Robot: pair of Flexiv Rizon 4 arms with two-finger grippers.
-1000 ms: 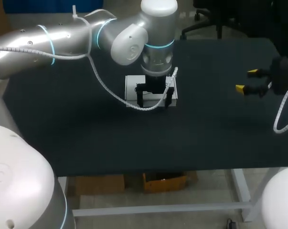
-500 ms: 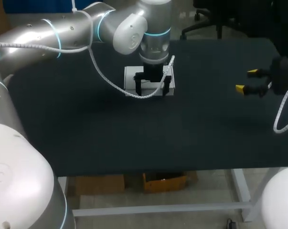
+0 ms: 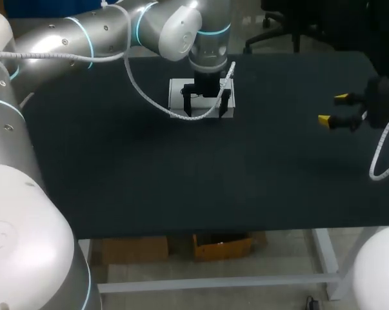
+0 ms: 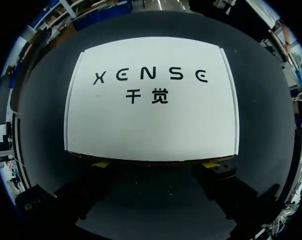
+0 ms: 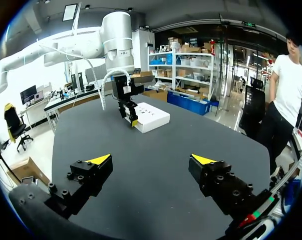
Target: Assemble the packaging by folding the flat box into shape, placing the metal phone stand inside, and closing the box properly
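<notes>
**White box [image 4: 151, 100] flat on the far table [image 3: 117, 168]**

Likely light, stiff card with a slick face – best taken across its side walls. The left gripper [image 3: 207, 113] stands spread, tips at the box's near edge, clamping nothing. The right gripper [image 3: 333, 108] hangs open, well apart.

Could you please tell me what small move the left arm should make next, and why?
Probably keep the left gripper pushing the white box onward: the box is sliding along, and the open gripper pushes against its near edge.
</notes>
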